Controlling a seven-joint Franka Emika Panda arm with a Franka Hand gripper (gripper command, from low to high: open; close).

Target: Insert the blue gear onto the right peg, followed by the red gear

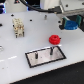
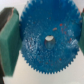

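My gripper [image 1: 70, 22] is shut on the blue gear [image 1: 73, 23] and holds it in the air at the exterior view's upper right, well away from the plate. In the wrist view the blue gear [image 2: 47, 37] fills the frame between the green pads [image 2: 8, 37], with its hub hole in the middle. The red gear [image 1: 54, 39] lies flat on the white table just behind the black-framed grey plate [image 1: 45, 58]. The right peg [image 1: 51, 49], taller and darker, stands on the plate. The shorter pin [image 1: 36, 54] stands to its left.
A beige and white block-like object [image 1: 18, 27] stands on the table at the exterior view's left. A small dark item [image 1: 45, 16] sits near the back edge. The white table [image 1: 20, 65] ends at a dark floor on the lower right.
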